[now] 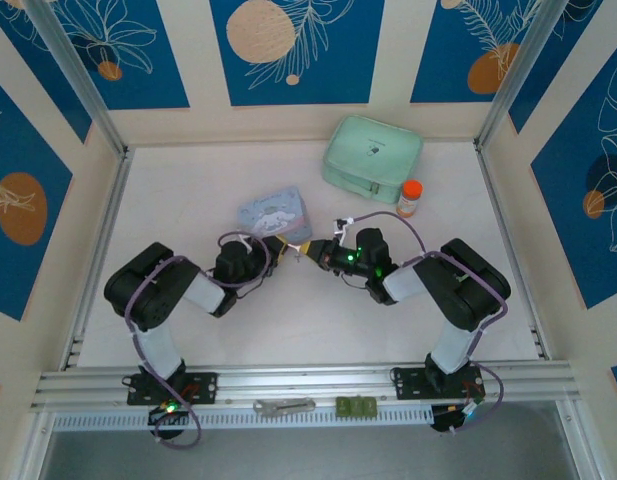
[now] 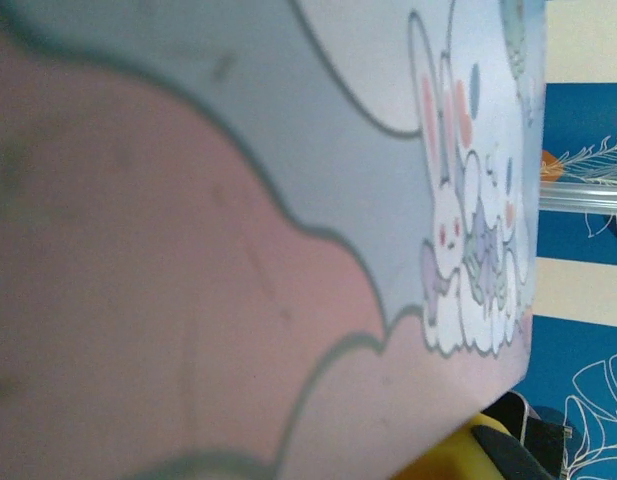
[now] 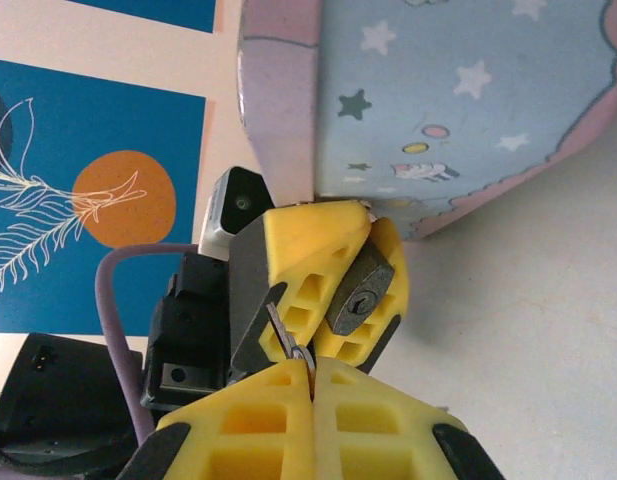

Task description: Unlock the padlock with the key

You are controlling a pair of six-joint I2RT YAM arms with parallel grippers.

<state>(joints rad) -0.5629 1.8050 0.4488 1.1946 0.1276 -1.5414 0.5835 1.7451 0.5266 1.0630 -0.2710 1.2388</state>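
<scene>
While the scene is looked at from above, the left fingers (image 1: 280, 247) and the right fingers (image 1: 321, 252) are found tip to tip in the middle of the tabletop (image 1: 188, 200). They are just in front of the pale blue tin (image 1: 273, 212). What is held between them is too small to be made out from up there. A green pouch (image 1: 372, 152) and a little bottle (image 1: 411, 197) with an orange cap are set well apart from them at the back.

From the left wrist, the tin's lid, with its bunny picture, is seen very close. A bit of one yellow finger is seen at the bottom edge. How the fingers stand cannot be told from this view.

From the right wrist, much more can be seen. The padlock (image 3: 360, 295) is pinched between the left fingers (image 3: 338, 245), close to the tin's corner, and its keyhole is turned toward the right fingers (image 3: 323, 390). Those are squeezed tight together on the key (image 3: 288, 335), and its thin tip is left sticking out. The tip is just beside the keyhole, a little to one side, and is not yet inside it.

The step in hand is judged to be the lining up of key and keyhole. Next, the key should be slid sideways until it meets the hole, pushed straight in, and then turned, while the padlock is kept steady.
</scene>
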